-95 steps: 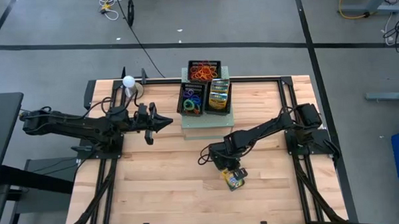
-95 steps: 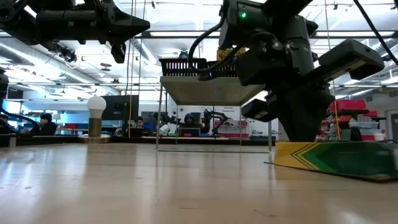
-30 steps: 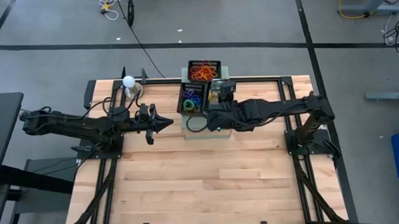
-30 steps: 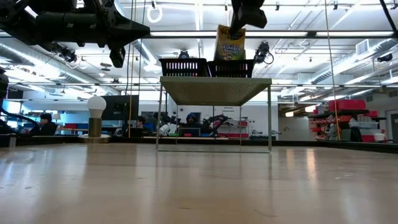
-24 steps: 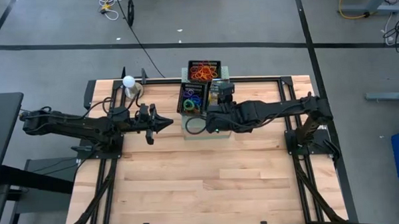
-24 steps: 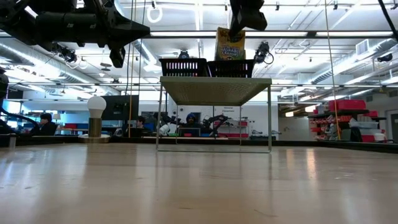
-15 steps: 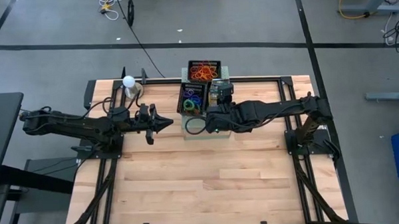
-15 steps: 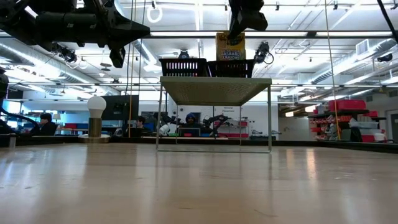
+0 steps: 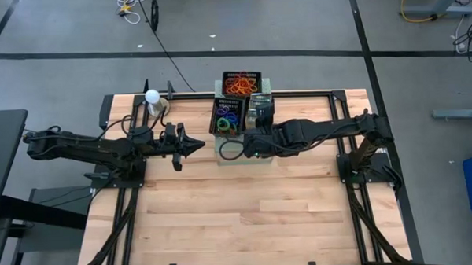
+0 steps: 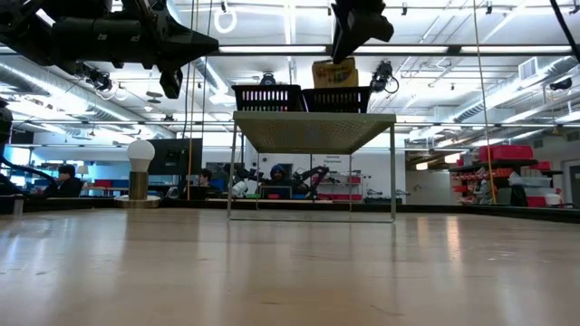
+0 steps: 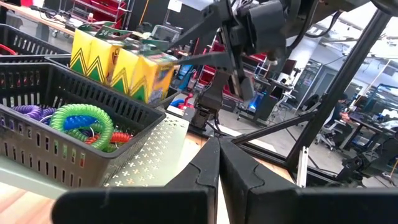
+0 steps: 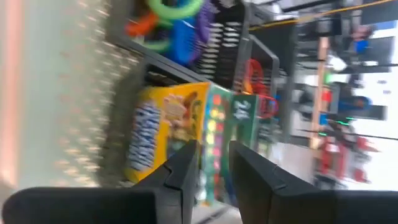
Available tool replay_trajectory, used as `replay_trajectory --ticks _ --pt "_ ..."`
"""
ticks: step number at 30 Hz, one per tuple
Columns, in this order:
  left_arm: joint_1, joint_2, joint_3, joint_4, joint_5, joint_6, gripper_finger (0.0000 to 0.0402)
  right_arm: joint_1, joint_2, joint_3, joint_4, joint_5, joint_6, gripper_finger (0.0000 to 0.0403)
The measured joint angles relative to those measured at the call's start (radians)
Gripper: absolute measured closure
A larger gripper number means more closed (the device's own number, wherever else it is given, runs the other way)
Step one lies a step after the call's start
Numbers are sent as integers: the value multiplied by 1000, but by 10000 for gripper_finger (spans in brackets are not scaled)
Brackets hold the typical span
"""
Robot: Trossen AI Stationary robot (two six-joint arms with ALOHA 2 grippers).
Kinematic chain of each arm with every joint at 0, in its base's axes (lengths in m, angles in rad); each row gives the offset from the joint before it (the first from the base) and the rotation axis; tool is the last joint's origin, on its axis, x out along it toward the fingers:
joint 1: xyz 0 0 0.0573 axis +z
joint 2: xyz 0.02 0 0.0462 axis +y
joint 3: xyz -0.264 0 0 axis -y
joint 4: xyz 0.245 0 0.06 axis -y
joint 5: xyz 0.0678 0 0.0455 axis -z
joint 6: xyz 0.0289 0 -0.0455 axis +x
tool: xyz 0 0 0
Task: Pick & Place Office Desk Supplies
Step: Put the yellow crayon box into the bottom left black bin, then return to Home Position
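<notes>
Wooden table (image 9: 223, 219) under perforated box (image 9: 240, 146)

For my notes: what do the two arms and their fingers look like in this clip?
Both the left arm and the right arm are black, jointed and carry black cabling. Each ends in two flat, dark, tapering fingers. No markings are legible.

My right gripper (image 9: 261, 125) hangs over the tray (image 9: 259, 106) holding crayon boxes (image 11: 121, 61), on the perforated box (image 9: 221, 151) at the table's (image 9: 223, 219) far middle; my left gripper (image 9: 195, 144) waits left of it
</notes>
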Motion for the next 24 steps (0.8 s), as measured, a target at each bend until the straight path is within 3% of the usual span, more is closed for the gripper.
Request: replay_trajectory --ticks 5,18,20,24 --pt "0 0 0 0 0 0 390 0 0 0 0 -72 49 300" --pt "0 0 0 0 0 5 390 4 -83 1 61 -106 100 300" --pt "0 0 0 0 0 19 390 -5 -104 1 55 -194 111 302" --pt "0 0 0 2 -1 29 390 -24 -148 1 82 -474 189 327"
